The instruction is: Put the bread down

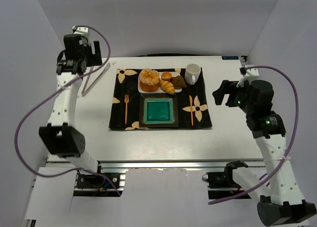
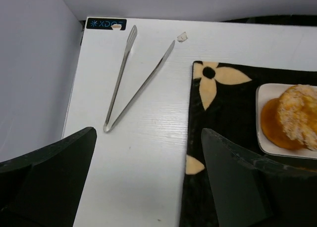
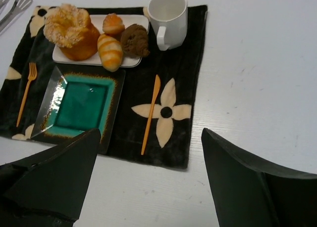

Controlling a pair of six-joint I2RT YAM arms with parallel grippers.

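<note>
The left gripper [image 2: 148,138] stands wide and empty near one pair of slim metal tongs [image 2: 118,83]. One round, sugar-dusted orange bread [image 1: 148,78] sits at the left end of the white rectangular plate [image 3: 130,62], beside three smaller pastries [image 3: 110,51]; the left wrist view cuts it off. The right gripper [image 3: 148,135] is wide, empty.

Likely a lab: white booth walls [image 1: 148,19], aluminium frame [image 1: 163,165].
</note>
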